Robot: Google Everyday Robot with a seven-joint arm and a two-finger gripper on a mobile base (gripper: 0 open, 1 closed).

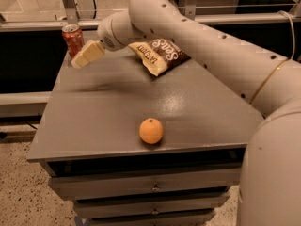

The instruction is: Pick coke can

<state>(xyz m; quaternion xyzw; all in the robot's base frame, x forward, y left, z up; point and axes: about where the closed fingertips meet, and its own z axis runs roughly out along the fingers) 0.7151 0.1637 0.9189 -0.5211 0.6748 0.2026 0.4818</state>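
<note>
A grey table top [108, 107] sits over a stack of drawers [150, 186] with small metal pulls, on a speckled floor [21, 192], and behind it runs a metal rail [33, 25] with dark space below. At the back left corner of the table stands the coke can [73, 38], upright, red with a silver top. The pale gripper [81, 59] hangs just in front of the can and a little to its right, tilted down toward the left, its tip well above the table, at about the height of the can. The gripper is open, but from here I cannot tell whether it touches the can. The thick white arm [202, 41] reaches in from the right and crosses above the back of the table. Under the arm, toward the back middle, lies a brown and yellow snack bag [157, 56], flat on the surface. An orange [151, 131] rests alone near the front edge, well apart from the can and the bag.
</note>
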